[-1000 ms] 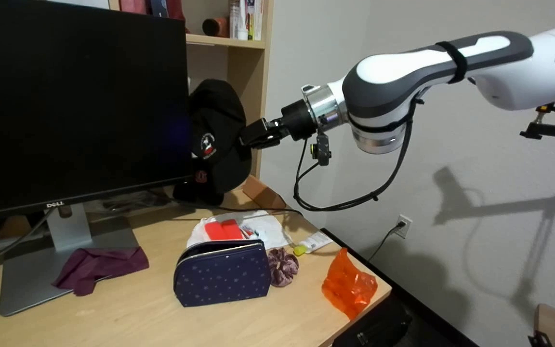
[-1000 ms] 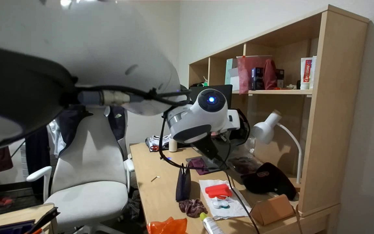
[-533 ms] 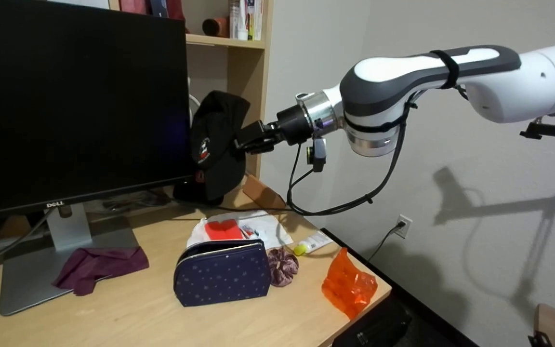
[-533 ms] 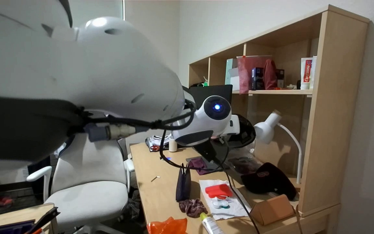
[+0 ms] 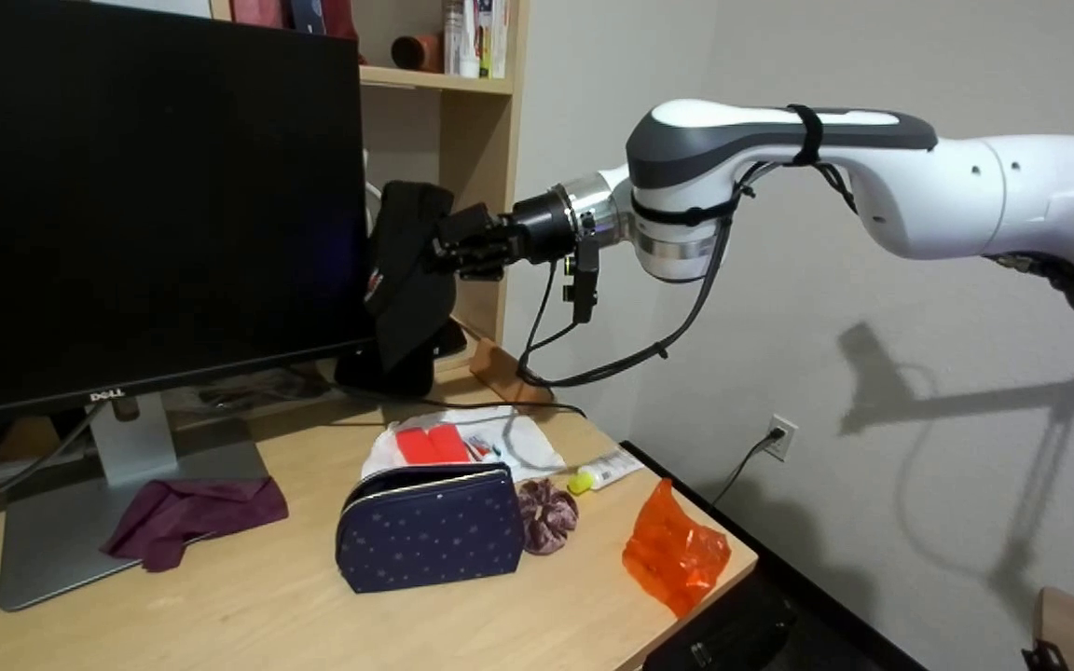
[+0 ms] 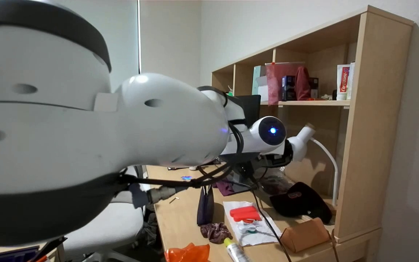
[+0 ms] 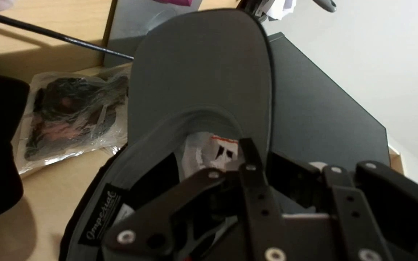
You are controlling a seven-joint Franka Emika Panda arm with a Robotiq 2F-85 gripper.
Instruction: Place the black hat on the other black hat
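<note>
- Two caps: the held black baseball cap (image 5: 402, 289) hangs just beside the Dell monitor (image 5: 155, 186); the resting black baseball cap (image 6: 300, 200) lies on the desk (image 5: 267, 615), lower than the monitor's screen and apart from the first.
- One gripper (image 7: 266, 159): its fingers are clamped on the side of the held cap, one inside the crown, one outside, beside the monitor's back.
- Near the monitor's stand: one purple cloth (image 5: 192, 522), partly on the base; farther from it, one star-patterned navy pouch (image 5: 430, 536), one scrunchie (image 5: 548, 517) and one tube (image 5: 607, 469); farthest, one orange plastic bag (image 5: 675, 554).
- One clear plastic bag (image 7: 74, 116) lies just beside the monitor's base.
- In an exterior view the resting cap is partly behind the monitor's corner and the held cap; the wrist view cuts it off, and its bill's direction is hard to make out.
- In an exterior view the arm (image 6: 176, 123) hides most of the monitor, the gripper and the held cap.
- The held cap's bill (image 7: 201, 72) points down beside the monitor in an exterior view, its long axis steep, slightly tilted; in the wrist view it reaches away from the gripper, overlapping the monitor's base, gray underside and "Imperial" label (image 7: 102, 214) toward the camera.
</note>
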